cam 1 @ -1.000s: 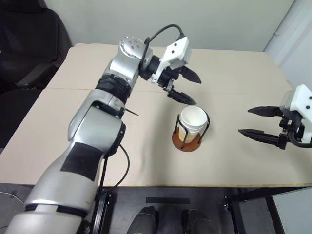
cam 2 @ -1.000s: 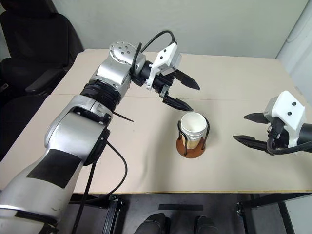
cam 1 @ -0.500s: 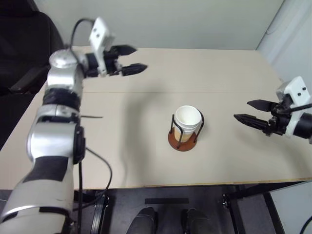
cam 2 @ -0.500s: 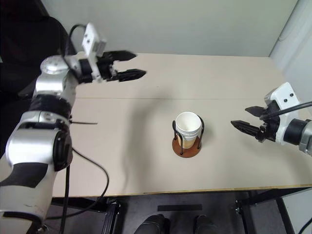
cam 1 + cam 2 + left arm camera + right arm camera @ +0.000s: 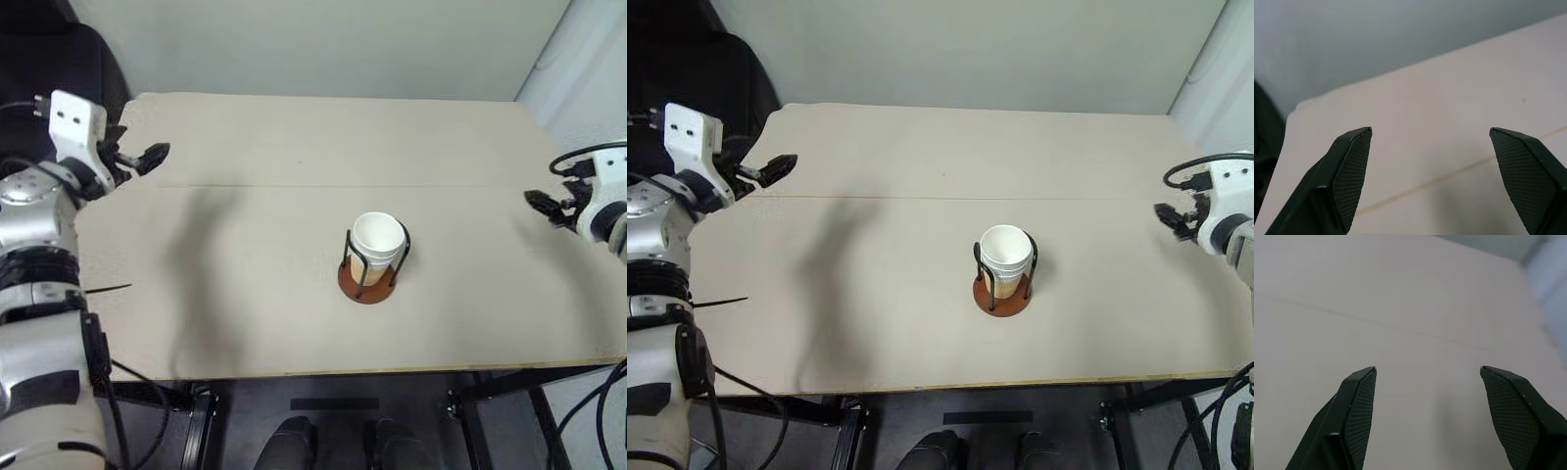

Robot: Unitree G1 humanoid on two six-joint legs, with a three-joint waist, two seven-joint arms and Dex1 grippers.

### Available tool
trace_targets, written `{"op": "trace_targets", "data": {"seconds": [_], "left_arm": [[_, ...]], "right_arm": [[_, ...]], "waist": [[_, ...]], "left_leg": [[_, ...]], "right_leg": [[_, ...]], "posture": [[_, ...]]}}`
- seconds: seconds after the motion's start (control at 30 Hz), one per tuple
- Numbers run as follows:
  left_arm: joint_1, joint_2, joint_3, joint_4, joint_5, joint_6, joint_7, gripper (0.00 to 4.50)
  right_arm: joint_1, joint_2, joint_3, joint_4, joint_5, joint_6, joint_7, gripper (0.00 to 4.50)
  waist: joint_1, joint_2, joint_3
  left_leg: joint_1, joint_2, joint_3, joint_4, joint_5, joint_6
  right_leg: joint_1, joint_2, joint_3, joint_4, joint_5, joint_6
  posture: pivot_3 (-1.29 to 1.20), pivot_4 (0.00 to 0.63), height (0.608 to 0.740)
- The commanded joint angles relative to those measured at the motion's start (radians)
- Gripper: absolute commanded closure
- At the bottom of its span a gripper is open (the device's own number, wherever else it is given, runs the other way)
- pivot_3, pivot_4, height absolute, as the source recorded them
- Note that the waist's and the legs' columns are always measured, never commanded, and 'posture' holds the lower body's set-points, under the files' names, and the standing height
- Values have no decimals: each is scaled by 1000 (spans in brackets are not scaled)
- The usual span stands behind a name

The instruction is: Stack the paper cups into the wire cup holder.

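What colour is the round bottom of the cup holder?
Reddish-brown, on the wire cup holder; it shows best in the left eye view.

Paper cups nested in wire cup holder; holder mid-table; chair far left of holder.

paper cups: white paper inside, rolled rim, tan outside | wire cup holder: thin black wire, smooth reddish-brown disc base | table: matt beige, faint seam | left gripper and right gripper: matt black fingers, fine cross-hatched pads
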State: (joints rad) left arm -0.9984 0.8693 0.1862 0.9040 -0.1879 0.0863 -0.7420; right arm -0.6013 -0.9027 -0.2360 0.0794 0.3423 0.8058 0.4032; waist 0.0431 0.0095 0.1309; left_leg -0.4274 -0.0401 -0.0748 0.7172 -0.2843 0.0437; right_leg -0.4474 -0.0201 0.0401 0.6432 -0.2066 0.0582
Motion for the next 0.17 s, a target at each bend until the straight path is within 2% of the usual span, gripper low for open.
{"op": "trace_targets", "data": {"seconds": [0.03, 0.17], "left_arm": [[12, 24, 32, -106, -12, 26, 12, 376], [3, 31, 37, -97, -6, 20, 21, 376]], "right_arm": [[-42, 21, -7, 0, -27, -35, -12, 1078], [-40, 47, -7, -17, -33, -26, -9, 1078]], "waist": [[1, 0, 0], [2, 0, 0]], "left_leg": [[0, 0, 0, 0, 0, 0], [0, 0, 0, 0, 0, 0]], "right_leg": [[0, 0, 0, 0, 0, 0], [1, 0, 0, -1, 0, -1]], "posture": [[0, 150, 740], [0, 150, 740]]}}
